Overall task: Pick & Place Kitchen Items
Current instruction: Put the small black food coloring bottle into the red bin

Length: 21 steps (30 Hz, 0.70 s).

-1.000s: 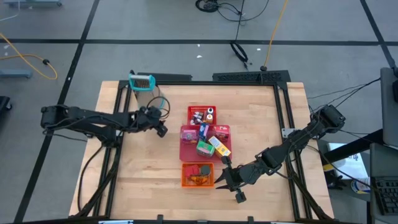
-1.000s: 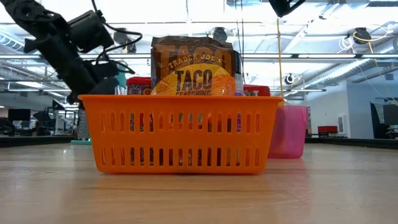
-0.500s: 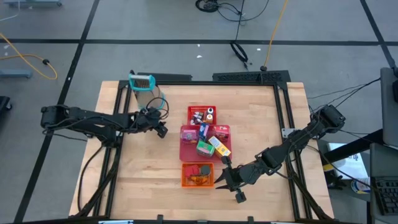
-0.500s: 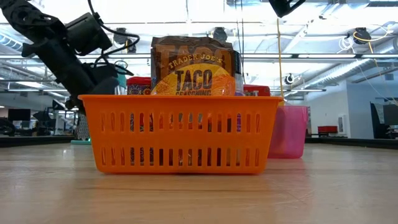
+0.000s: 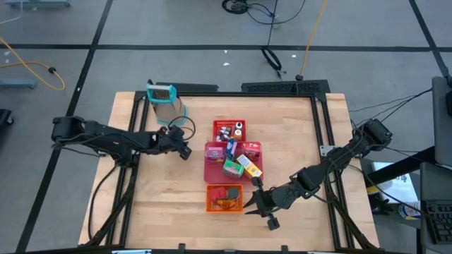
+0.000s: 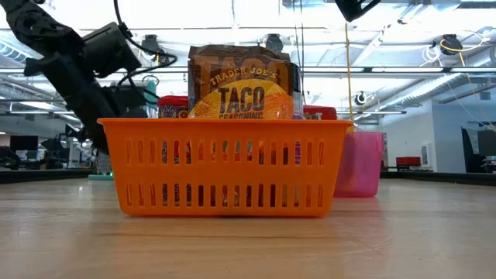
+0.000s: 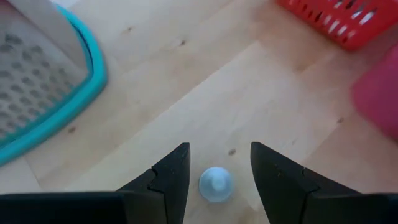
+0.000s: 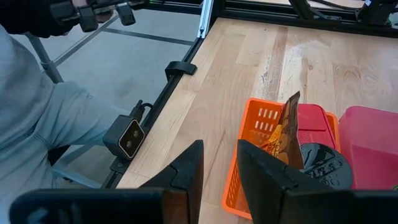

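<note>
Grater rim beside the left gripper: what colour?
Teal, on the grater; clearest in the left wrist view.

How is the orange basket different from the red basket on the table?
The orange basket sits at the near end of the row; the red basket sits at the far end. The orange basket holds a taco seasoning packet; the red basket holds small jars. Both are slotted plastic, touching the pink tray between them.

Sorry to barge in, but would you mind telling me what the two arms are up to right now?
The left gripper hangs over bare wood, fingers open around a small pale blue piece on the table, between the teal-handled grater and the red basket. The right gripper waits empty beside the orange basket, which already holds a taco seasoning packet.
</note>
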Each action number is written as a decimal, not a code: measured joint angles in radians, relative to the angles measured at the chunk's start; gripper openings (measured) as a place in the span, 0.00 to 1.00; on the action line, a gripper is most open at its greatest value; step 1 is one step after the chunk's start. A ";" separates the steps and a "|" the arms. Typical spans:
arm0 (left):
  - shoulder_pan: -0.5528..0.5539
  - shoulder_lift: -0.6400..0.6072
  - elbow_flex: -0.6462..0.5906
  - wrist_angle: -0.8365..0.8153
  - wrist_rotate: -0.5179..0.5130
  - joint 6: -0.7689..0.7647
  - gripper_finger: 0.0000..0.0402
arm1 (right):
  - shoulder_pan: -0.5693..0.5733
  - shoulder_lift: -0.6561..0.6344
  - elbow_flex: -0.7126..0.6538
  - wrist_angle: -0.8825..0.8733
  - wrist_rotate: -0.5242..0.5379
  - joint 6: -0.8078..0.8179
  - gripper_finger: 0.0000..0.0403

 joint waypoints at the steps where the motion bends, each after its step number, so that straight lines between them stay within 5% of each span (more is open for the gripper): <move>1: -0.001 0.011 0.000 -0.002 -0.003 -0.008 0.42 | 0.000 0.000 0.000 0.000 0.000 0.000 0.22; 8: -0.001 0.087 0.000 0.013 0.030 -0.017 0.40 | 0.000 0.000 0.000 0.000 0.000 0.000 0.22; 16: -0.001 0.135 0.000 0.106 0.039 0.043 0.13 | 0.000 0.000 0.000 0.000 0.000 0.000 0.22; 21: -0.001 0.135 0.000 0.116 0.039 0.046 0.13 | 0.000 0.000 0.000 0.000 0.000 0.000 0.22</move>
